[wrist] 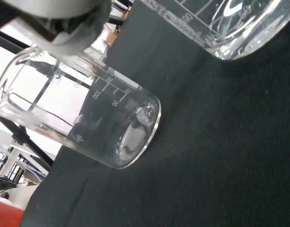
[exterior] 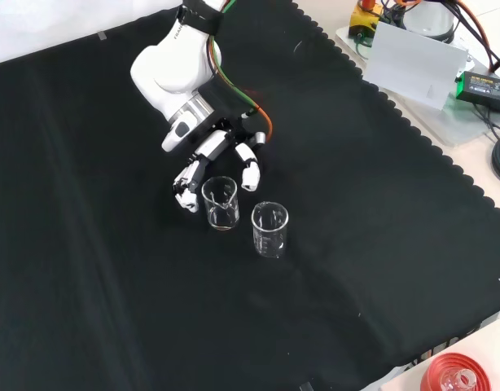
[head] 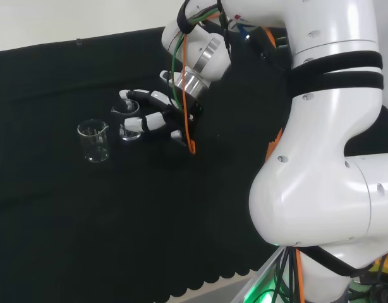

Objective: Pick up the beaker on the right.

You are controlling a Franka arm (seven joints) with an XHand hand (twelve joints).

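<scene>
In the head view, two small clear glass beakers stand upright on the black cloth (head: 67, 240): one nearer the view's left (head: 94, 140), and the task's beaker (head: 130, 123) at about two o'clock from it, just beside it. The black and white hand (head: 157, 117) reaches in from three o'clock of that second beaker, its fingers (head: 145, 122) spread and only slightly bent on either side of the glass; I cannot tell from here whether any finger touches the wall, and nothing is lifted. In the front view, the hand (exterior: 216, 155) comes down from twelve o'clock over the nearer-to-it beaker (exterior: 221, 202), fingers (exterior: 249, 173) flanking its rim at ten and one o'clock, open and holding nothing, while the other beaker (exterior: 269, 230) sits at four o'clock, close but apart. At the cloth's five o'clock edge lies a red ribbed ring stand (exterior: 453, 379). In the wrist view, a graduated clear beaker (wrist: 93, 125) is close under a blurred white part of the hand (wrist: 64, 19), with the base of a second (wrist: 230, 28) at the upper right. The beaker looks light, rigid, smooth and breakable, so it is likely to slip; the mid-wall, below the flared lip and opposite the spout, seems the safest place for fingers and thumb to close.
</scene>
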